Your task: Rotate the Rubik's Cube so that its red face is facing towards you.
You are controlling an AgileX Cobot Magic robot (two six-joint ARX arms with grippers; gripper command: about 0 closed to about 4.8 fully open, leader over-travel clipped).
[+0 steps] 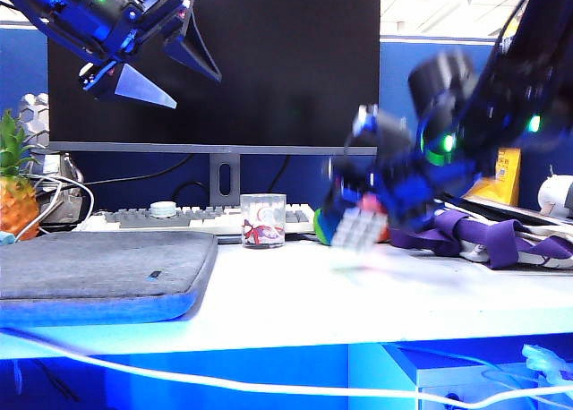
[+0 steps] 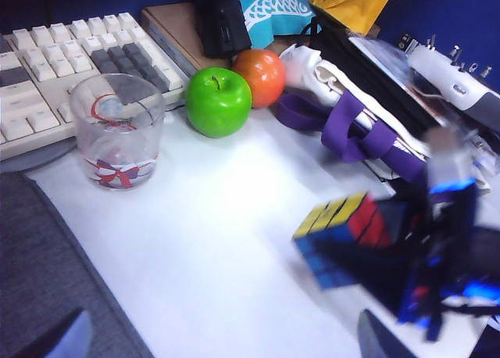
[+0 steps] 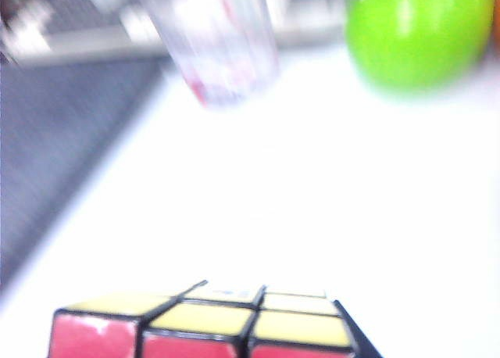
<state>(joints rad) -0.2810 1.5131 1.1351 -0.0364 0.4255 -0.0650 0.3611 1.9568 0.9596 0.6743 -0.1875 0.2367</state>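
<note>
The Rubik's Cube (image 1: 356, 231) hangs tilted just above the white table (image 1: 295, 294), right of the middle, and is blurred. My right gripper (image 1: 363, 215) is shut on it. In the left wrist view the cube (image 2: 344, 233) shows a yellow top, the red face (image 2: 367, 221) and a blue side, with the dark right gripper (image 2: 437, 256) behind it. The right wrist view shows only the cube's yellow face (image 3: 234, 315) and its red face (image 3: 94, 338); the fingers are hidden. My left gripper (image 1: 170, 70) hovers open and empty high at the upper left, with its fingertips (image 2: 62, 338) far apart.
A clear patterned glass cup (image 1: 263, 220) stands in front of the keyboard (image 1: 170, 217). A green apple (image 2: 219, 100) and an orange (image 2: 262, 75) sit behind the cube. Purple straps (image 1: 466, 235) lie at the right, and a grey pad (image 1: 98, 262) at the left. A monitor stands behind.
</note>
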